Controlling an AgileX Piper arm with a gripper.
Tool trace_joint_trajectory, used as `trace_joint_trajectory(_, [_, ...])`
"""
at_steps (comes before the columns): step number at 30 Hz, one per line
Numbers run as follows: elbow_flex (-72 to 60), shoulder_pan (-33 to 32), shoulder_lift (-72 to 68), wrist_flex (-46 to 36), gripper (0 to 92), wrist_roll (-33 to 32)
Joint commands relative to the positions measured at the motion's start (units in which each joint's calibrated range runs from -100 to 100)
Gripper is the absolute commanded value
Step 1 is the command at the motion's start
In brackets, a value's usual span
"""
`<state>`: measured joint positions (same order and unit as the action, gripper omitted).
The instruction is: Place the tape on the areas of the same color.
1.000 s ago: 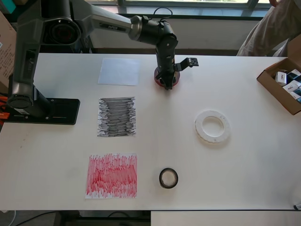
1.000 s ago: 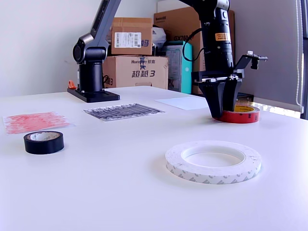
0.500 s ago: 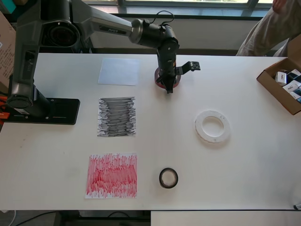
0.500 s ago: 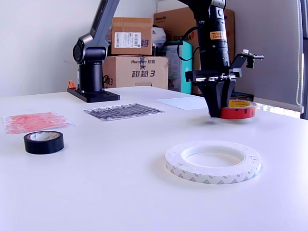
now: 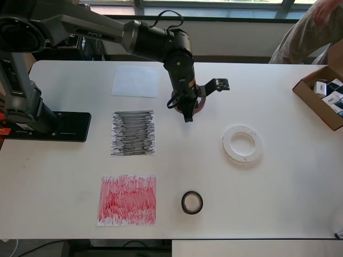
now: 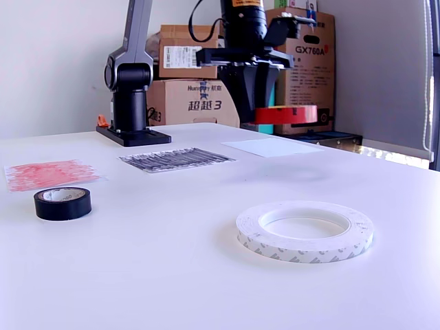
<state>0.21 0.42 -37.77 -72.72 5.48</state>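
The arm reaches out over the table with its wrist pointing straight down, and the gripper is clamped on the red tape, holding it level in the air, clear of the tabletop. It hangs just beside the white sheet, well apart from the red sheet, black sheet, white tape and black tape.

Light: bright, even daylight | Shadows: soft, faint beneath white tape roll on table | Focus: both views sharp | Glare: none on table | Cartons behind table slightly soft.
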Motion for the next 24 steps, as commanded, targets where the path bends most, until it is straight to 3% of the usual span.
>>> trace_joint_trajectory(1, [8.19, 4.06, 14.01, 1.14, 0.0, 3.03])
trace_joint_trajectory(14, [24.19, 15.35, 29.35, 1.14, 0.0, 9.49])
trace_joint_trajectory(24, [27.00, 23.56, 32.34, 1.31, 0.0, 16.62])
